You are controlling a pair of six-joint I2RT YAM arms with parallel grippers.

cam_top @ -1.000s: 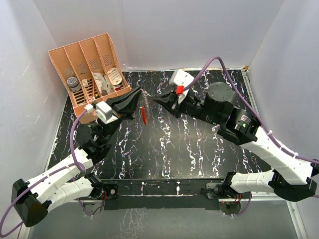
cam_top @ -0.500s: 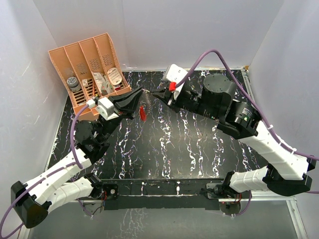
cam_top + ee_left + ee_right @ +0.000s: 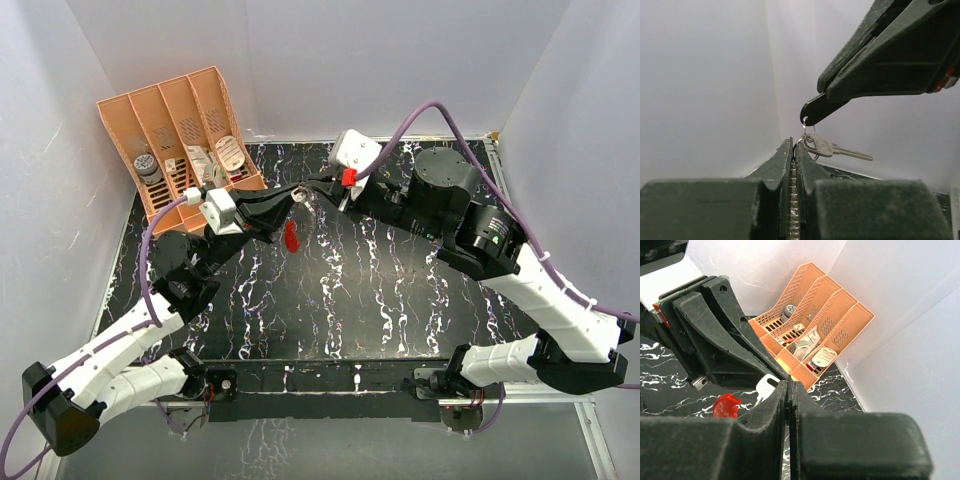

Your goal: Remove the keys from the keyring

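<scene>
The key is a small, plain silver one with a pale rounded head. It hangs tilted from a thin wire ring in mid-air, just off the near right corner of the peach organiser. The keyring dangles just below that spot, and its red oval tag is held off the black white-veined surface.

The left tool has its fingers pressed together, with the ring's wire pinched between the tips. The right tool comes in from the side away from the organiser. Its fingers are also together, and a black tab with a small loop through its hole is caught at the very tip. The two tips almost touch, with the key between and just under them.

The organiser fills the far left corner against the white walls, and the left tool's fingers pass close by its front edge. The widest stretch of surface lies to the organiser's right and on its near side, bounded by white walls on the right and at the back.
</scene>
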